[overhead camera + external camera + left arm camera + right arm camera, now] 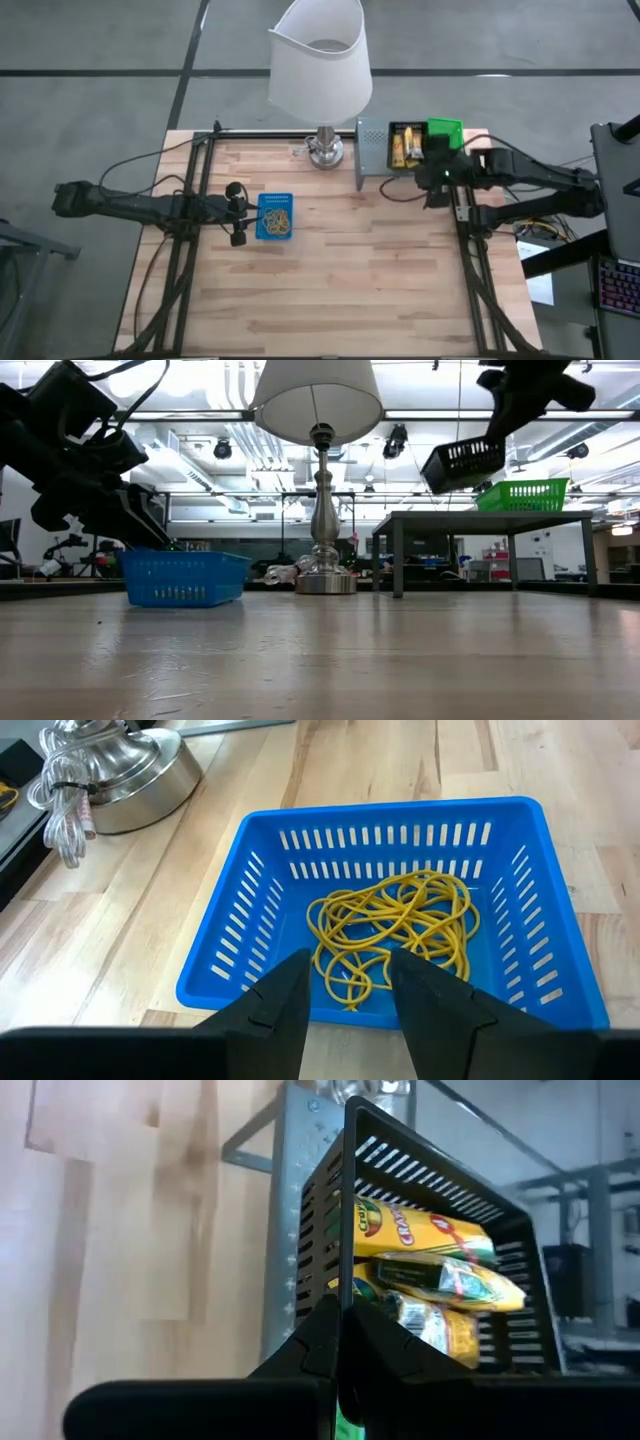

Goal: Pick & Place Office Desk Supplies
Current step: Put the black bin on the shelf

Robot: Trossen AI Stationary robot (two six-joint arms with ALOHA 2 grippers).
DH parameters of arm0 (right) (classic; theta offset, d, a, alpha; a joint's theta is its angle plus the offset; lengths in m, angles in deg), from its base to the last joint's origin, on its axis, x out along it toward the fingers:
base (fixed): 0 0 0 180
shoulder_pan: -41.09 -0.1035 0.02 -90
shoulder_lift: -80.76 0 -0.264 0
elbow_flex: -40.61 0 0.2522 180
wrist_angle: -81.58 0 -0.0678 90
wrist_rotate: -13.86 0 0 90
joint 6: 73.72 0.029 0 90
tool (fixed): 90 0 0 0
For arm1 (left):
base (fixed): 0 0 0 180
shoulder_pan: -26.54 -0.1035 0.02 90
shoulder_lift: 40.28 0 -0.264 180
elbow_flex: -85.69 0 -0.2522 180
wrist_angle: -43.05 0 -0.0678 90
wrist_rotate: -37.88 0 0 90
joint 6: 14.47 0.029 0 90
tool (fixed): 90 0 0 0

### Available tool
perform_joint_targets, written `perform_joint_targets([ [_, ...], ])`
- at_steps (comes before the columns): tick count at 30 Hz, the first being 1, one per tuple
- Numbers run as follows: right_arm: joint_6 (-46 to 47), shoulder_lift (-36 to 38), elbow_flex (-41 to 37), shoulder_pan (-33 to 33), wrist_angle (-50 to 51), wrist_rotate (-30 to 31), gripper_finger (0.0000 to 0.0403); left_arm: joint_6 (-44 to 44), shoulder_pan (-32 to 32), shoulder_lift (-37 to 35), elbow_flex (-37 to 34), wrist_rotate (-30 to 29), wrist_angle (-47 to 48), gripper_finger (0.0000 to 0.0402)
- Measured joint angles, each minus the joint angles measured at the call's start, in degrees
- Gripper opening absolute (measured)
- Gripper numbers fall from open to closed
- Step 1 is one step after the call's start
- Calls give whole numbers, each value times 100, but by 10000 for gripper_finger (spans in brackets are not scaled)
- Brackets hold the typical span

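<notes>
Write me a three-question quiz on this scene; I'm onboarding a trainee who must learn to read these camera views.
1. True or false: the black tray rests flat on the grey shelf.
2. Which tray holds the rubber bands? A) green tray B) blue tray C) black tray
3. Fill in: the right gripper is shut on the black tray's ____.

Key: 1 false, it hangs tilted above the shelf; 2 B; 3 rim. The left gripper is open beside the blue tray.

We count three trays: one blue (275,217), one black (407,145), one green (446,132); one lamp (322,70); two arms.
</notes>
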Motion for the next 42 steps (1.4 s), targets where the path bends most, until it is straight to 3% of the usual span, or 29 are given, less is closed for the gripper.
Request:
perform_joint_targets([
  [11, -1104, -395, -17, 1364, -592, -919, 13, -2, -2, -2, 0, 0, 0, 143],
  [25, -1541, -876, -41, 2230, -1111, -1380, 13, -2, -2, -2, 0, 0, 0, 143],
  [34, -1912, -585, -469, 2681, -1284, -1947, 13, 0, -2, -2, 0, 0, -2, 143],
  [42, -2425, -183, -976, 2956, -1938, -2035, 13, -1, -2, -1, 0, 0, 0, 143],
])
